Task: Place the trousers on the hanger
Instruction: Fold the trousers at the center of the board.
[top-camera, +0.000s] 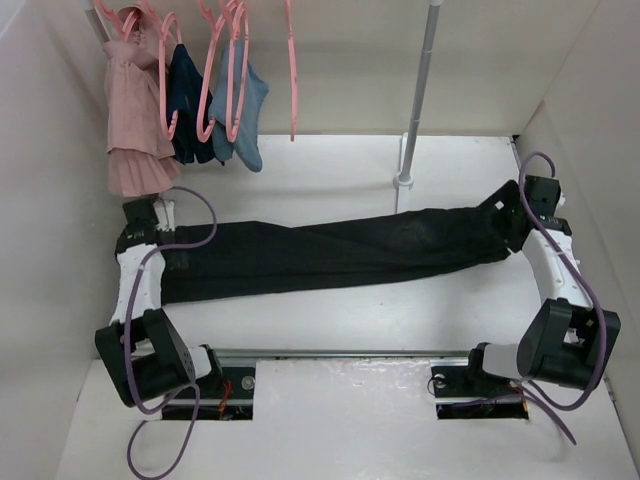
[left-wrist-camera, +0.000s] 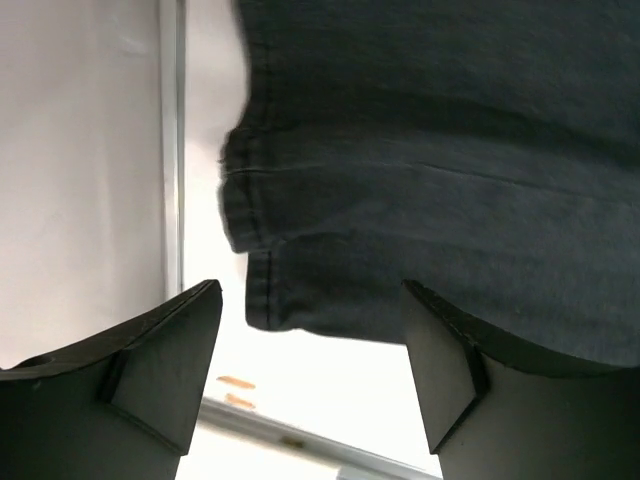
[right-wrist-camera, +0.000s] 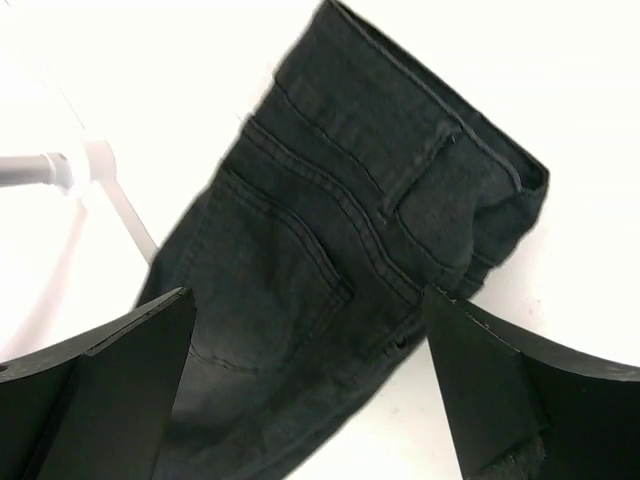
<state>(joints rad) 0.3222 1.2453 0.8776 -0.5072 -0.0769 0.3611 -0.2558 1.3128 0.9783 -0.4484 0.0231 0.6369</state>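
A white table (top-camera: 330, 320) boxed in by white walls carries the long black soft-fabric trousers (top-camera: 330, 250), which lie flat across it with hems to the left and waistband to the right. The left gripper (left-wrist-camera: 310, 292) sits at the hems and the right gripper (right-wrist-camera: 308, 295) above the waistband, both with jaws apart. The thin pink plastic hanger (top-camera: 292, 80) hangs bare and edge-on behind, its hook cut off by the frame.

The top view looks down from high behind the near edge over the whole table (top-camera: 330, 320). Each wrist view looks closely down at one end of the trousers (top-camera: 330, 250).
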